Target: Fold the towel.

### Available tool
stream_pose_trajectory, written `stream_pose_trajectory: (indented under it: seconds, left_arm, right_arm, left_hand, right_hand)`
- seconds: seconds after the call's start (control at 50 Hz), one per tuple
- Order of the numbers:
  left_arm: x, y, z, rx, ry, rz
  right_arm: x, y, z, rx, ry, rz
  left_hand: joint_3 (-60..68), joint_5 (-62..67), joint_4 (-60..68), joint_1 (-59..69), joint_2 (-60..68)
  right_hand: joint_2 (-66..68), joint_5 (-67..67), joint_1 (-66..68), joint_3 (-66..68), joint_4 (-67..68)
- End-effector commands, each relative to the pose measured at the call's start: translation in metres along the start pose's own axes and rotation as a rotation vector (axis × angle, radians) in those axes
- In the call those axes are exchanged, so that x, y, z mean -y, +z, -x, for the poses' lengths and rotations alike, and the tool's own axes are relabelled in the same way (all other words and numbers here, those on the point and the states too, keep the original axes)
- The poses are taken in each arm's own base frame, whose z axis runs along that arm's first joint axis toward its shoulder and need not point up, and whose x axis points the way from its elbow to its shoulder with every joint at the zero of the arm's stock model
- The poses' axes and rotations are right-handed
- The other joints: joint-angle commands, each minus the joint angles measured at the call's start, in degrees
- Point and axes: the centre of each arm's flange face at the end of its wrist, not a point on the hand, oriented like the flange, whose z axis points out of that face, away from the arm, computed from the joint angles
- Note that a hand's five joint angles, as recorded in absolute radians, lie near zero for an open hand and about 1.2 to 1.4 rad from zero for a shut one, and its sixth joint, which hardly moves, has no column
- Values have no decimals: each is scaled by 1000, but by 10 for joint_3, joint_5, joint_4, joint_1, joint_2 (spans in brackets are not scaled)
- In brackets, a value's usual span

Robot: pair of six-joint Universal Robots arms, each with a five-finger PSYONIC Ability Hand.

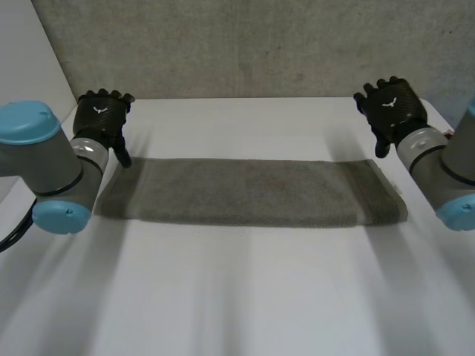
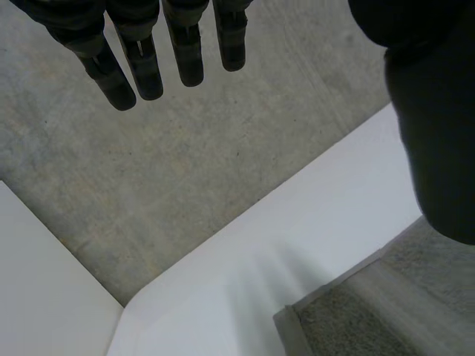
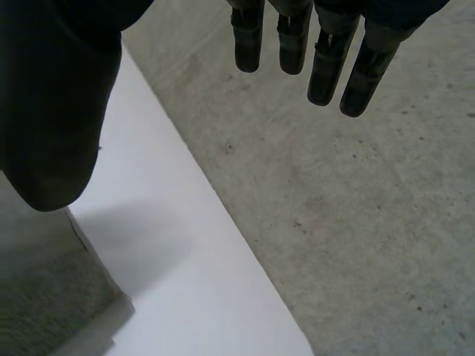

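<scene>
A grey towel (image 1: 252, 191) lies flat on the white table (image 1: 245, 297) as a long folded strip running left to right. My left hand (image 1: 102, 119) hovers just beyond the towel's far left corner, fingers (image 2: 141, 63) straight and apart from the thumb (image 2: 438, 126), holding nothing. My right hand (image 1: 391, 107) hangs above the far right corner, fingers (image 3: 326, 63) straight and thumb (image 3: 56, 111) spread, also empty. A towel corner (image 2: 371, 311) lies under the left thumb. The other towel corner (image 3: 44, 297) lies under the right thumb.
A grey speckled wall (image 1: 245, 44) rises behind the table's far edge. Bare white tabletop stretches in front of the towel toward me. A white panel (image 1: 30, 67) stands at the far left.
</scene>
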Motion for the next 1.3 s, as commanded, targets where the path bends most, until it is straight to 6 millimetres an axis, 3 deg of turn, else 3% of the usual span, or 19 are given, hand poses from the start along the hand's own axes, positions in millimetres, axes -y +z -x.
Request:
stream_pose_trajectory:
  seconds: [0.02,0.2,0.34,0.44,0.62,0.68,0.7,0.72,0.74,0.84,1.0,1.08,1.1,1.14,1.18,1.22,1.24,1.26,1.3]
  left_arm:
    - [-6,-30,-3,-40,-50,53]
    - [-4,-63,-12,-154,-104,60]
    - [-4,-68,-13,-155,-149,42]
    - [-6,-69,-12,-153,-152,46]
    - [-7,-68,-11,-147,-152,43]
    - [-7,-68,-11,-149,-152,44]
    - [-8,-68,-12,-151,-152,46]
    - [-8,-68,-12,-151,-152,46]
    - [-9,-68,-12,-151,-152,46]
    - [-9,-69,-14,-154,-152,47]
    - [-8,-69,-12,-147,-152,44]
    - [-5,-68,-8,-136,-153,36]
    - [-5,-68,-8,-136,-153,36]
    - [-1,-68,-5,-127,-152,26]
    - [2,-68,-4,-124,-152,17]
    - [4,-68,-3,-121,-151,10]
    - [7,-68,-2,-119,-151,2]
    - [7,-68,-2,-119,-151,2]
    - [10,-67,0,-116,-150,-9]
  right_arm:
    - [1,-41,0,65,155,131]
    - [-30,-72,13,229,255,358]
    - [-55,-63,8,224,287,379]
    - [-88,-52,7,209,298,413]
    - [-108,-43,8,208,301,440]
    - [-112,-41,10,207,294,442]
    - [-114,-40,10,204,292,439]
    - [-114,-40,10,204,292,439]
    - [-114,-38,9,191,290,432]
    - [-118,-34,-2,144,281,413]
    - [-116,-35,-49,14,244,405]
    - [-139,-39,-91,-61,161,461]
    - [-139,-39,-91,-61,161,462]
    - [-156,-47,-121,-92,31,531]
    - [-158,-49,-132,-106,-33,561]
    - [-155,-47,-130,-102,-69,573]
    - [-137,-39,-120,-93,-78,537]
    - [-137,-39,-120,-93,-78,537]
    - [-80,-18,-85,-48,-55,381]
  left_hand:
    - [-34,-120,-44,-44,-41]
    - [-32,-118,-42,-43,-39]
    - [-32,-118,-42,-43,-39]
    - [-30,-117,-41,-41,-37]
    - [-30,-117,-41,-41,-37]
    - [-30,-117,-41,-41,-37]
    - [-30,-117,-41,-41,-37]
    - [-30,-117,-41,-41,-37]
    - [-30,-117,-41,-41,-37]
    - [-30,-117,-41,-41,-37]
    - [-30,-117,-41,-41,-37]
    - [-30,-117,-41,-41,-37]
    - [-30,-117,-41,-41,-37]
    - [-30,-117,-41,-41,-37]
    - [-32,-118,-42,-43,-39]
    - [-32,-118,-42,-43,-39]
    - [-32,-118,-42,-43,-39]
    - [-32,-118,-42,-43,-39]
    - [-34,-120,-44,-44,-41]
  right_hand:
    - [-43,-34,-33,-43,-47]
    - [1,10,11,1,-3]
    - [92,101,102,93,89]
    - [126,135,136,126,122]
    - [184,194,195,185,181]
    - [265,275,276,266,262]
    - [427,436,437,427,423]
    - [428,438,439,429,425]
    - [640,649,650,640,636]
    - [657,666,667,657,653]
    - [657,666,667,657,653]
    - [657,666,667,657,653]
    - [657,666,667,657,653]
    - [657,666,667,657,653]
    - [657,666,667,657,653]
    - [657,666,667,657,653]
    - [657,666,667,657,653]
    - [657,666,667,657,653]
    - [657,666,667,657,653]
